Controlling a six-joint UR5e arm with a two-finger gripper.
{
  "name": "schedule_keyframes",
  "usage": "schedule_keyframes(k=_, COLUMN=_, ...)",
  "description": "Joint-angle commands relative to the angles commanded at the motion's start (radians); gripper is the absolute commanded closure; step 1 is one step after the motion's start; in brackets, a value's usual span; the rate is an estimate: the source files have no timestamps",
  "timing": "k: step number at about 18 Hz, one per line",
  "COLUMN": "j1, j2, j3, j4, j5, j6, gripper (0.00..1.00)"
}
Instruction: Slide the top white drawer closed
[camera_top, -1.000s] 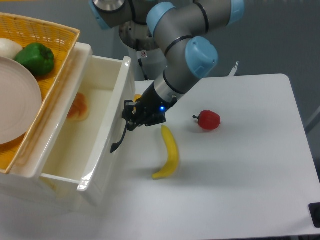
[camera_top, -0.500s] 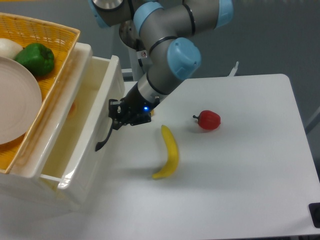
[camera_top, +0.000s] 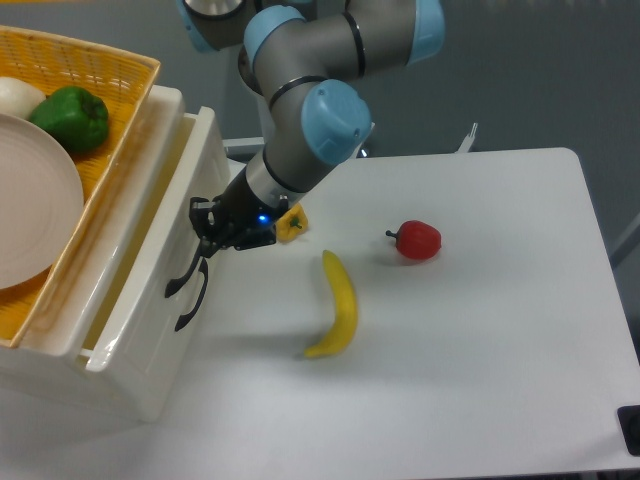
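Mid-push on glossy white plastic top drawer (camera_top: 150, 290), front nearly flush with cabinet, thin gap left. Black two-finger tool (camera_top: 203, 232) pressed against drawer front above curved black handle (camera_top: 187, 290); finger spread unreadable. Next: short straight push inward.

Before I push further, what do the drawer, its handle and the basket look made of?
Drawer: likely glossy white plastic; its smooth walls catch highlights along the edges. Handle: black and curved, plastic or metal, cannot tell which. Basket: yellow woven wicker or a plastic imitation; the weave shows on its rim and wall. The gripper is at the drawer front.
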Motion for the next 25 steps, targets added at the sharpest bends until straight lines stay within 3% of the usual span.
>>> schedule_keyframes(k=14, j1=-0.012, j2=-0.006, j3=0.002, j4=0.021, j5=-0.011, j6=-0.023, gripper=1.00)
schedule_keyframes(k=19, j1=0.060, j2=-0.002, j3=0.014, j4=0.025, j5=0.003, j6=-0.014, gripper=1.00)
schedule_keyframes(k=22, j1=0.116, j2=-0.008, j3=0.060, j4=0.026, j5=0.017, j6=-0.011, gripper=0.95)
schedule_keyframes(k=25, j1=0.144, j2=-0.041, j3=0.095, j4=0.058, j5=0.131, j6=-0.012, gripper=0.88)
